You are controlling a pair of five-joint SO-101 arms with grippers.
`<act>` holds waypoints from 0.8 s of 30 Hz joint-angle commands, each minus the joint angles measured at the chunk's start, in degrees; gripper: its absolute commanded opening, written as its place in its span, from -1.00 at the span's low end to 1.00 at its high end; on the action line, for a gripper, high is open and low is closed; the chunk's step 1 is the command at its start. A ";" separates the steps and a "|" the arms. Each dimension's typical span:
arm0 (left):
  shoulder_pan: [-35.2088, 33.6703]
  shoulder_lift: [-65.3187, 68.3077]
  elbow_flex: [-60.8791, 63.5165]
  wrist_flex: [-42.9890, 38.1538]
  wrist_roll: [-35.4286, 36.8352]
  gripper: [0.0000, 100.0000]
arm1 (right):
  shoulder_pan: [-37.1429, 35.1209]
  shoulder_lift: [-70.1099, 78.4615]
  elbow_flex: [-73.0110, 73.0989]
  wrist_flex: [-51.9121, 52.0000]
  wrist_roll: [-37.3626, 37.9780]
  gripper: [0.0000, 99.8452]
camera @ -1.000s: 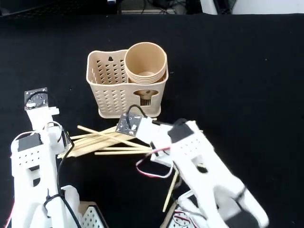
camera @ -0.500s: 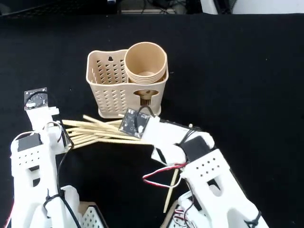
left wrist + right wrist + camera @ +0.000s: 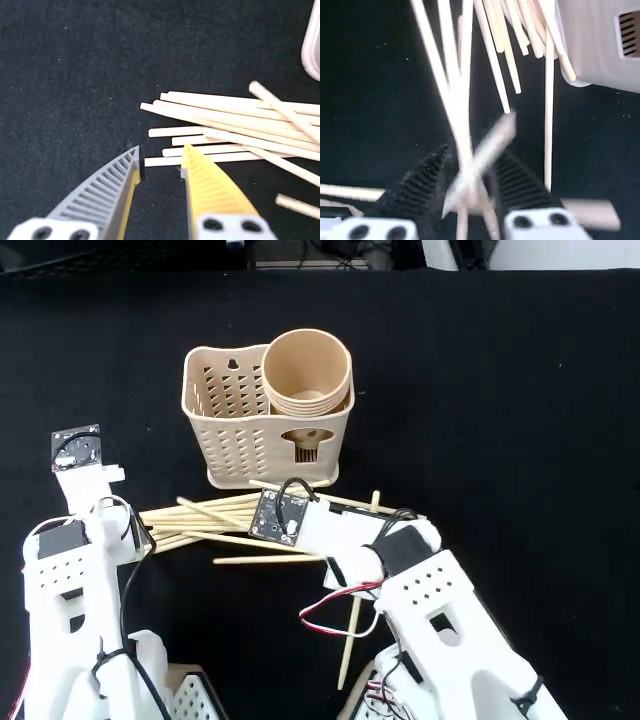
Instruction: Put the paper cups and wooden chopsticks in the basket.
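Note:
A beige perforated basket (image 3: 240, 430) stands at the table's middle back, with a stack of paper cups (image 3: 307, 368) in its right compartment. Wooden chopsticks (image 3: 195, 520) lie fanned on the black table in front of it. My right gripper (image 3: 470, 167) sits low at the front of the basket (image 3: 600, 45), its black jaws opening around a few chopsticks (image 3: 455, 75), one of them lying crosswise and blurred. My left gripper (image 3: 160, 155) is open just above the left ends of the chopsticks (image 3: 235, 125), holding nothing.
One loose chopstick (image 3: 268, 560) lies in front of the bundle and another (image 3: 350, 640) runs under the right arm toward the table's front. The basket's left compartment (image 3: 225, 390) holds nothing. Black table stretches to the right and back.
The right arm has barely moved, and its gripper has started to open. The left arm has not moved.

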 commanded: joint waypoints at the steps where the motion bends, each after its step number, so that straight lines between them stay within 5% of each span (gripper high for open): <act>1: -0.40 -1.14 -1.71 -0.97 0.70 -0.70 | 0.00 0.22 -0.22 -1.05 0.53 -0.62; 10: -0.40 -1.14 -1.80 -0.88 0.70 -0.70 | -2.99 1.63 -0.22 -6.59 -5.98 -0.61; 15: -0.40 -1.14 -1.71 -0.88 0.70 -0.70 | -8.88 14.29 -0.75 -10.02 -8.79 -0.61; 24: -0.40 -1.14 -1.54 -0.88 0.70 -0.70 | -5.10 28.35 -1.89 -18.02 -8.62 -0.61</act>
